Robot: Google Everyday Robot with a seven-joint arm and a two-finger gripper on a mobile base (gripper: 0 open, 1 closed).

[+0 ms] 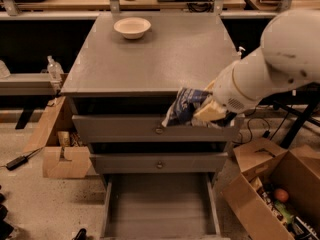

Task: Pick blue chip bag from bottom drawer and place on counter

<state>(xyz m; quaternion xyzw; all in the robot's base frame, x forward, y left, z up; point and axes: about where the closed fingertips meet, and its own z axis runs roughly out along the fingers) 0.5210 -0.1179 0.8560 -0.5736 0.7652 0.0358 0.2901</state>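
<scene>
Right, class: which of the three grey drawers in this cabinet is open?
The bottom drawer: pulled out, bare floor showing. The top drawer and middle drawer, both knobbed, are shut. The gripper holds the blue chip bag before the top one.

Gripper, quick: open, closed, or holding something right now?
Gripper: closed on the blue chip bag, held in front of the top drawer, just below the counter front edge.

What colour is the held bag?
Dark blue bag with white lettering, camera view; gripper grips it at the counter front edge.
</scene>
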